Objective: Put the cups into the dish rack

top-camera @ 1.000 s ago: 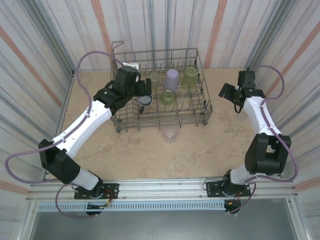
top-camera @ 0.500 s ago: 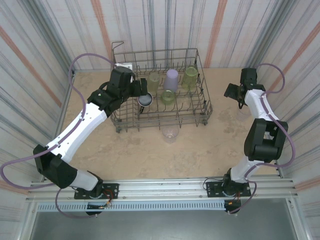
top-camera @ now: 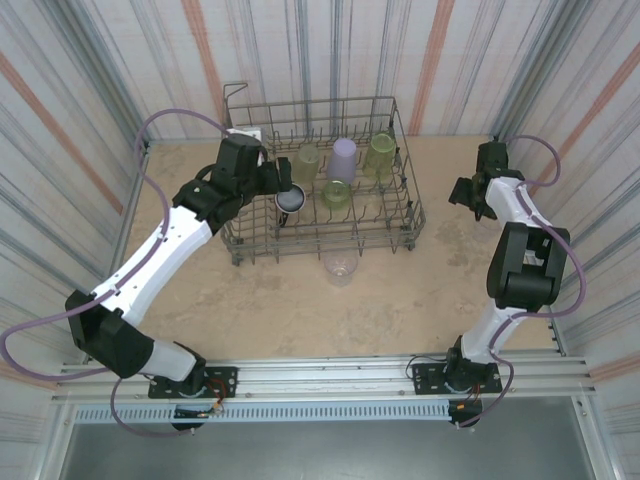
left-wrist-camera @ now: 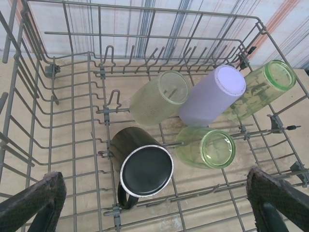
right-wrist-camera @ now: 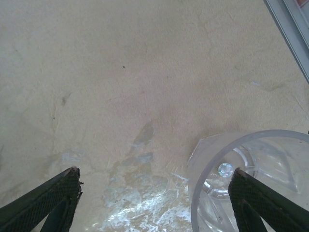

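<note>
Left gripper (left-wrist-camera: 154, 176) hangs over the dish rack (top-camera: 385, 232), jaws wide apart, holding nothing. Right gripper (right-wrist-camera: 154, 191) is low over the table (top-camera: 260, 300), well to the right of the rack, jaws also apart and gripping nothing; one finger (right-wrist-camera: 260, 198) overlaps the rim of a clear cup (right-wrist-camera: 217, 169), and I cannot tell if they touch. Inside the rack lie five cups, tilted on the tines: three yellow-green cups (left-wrist-camera: 161, 99), one lavender cup (left-wrist-camera: 212, 94), one dark cup (left-wrist-camera: 145, 166). A second clear cup (top-camera: 340, 266) stands on the table just in front of the rack; the near wire wall is between it and the others.
</note>
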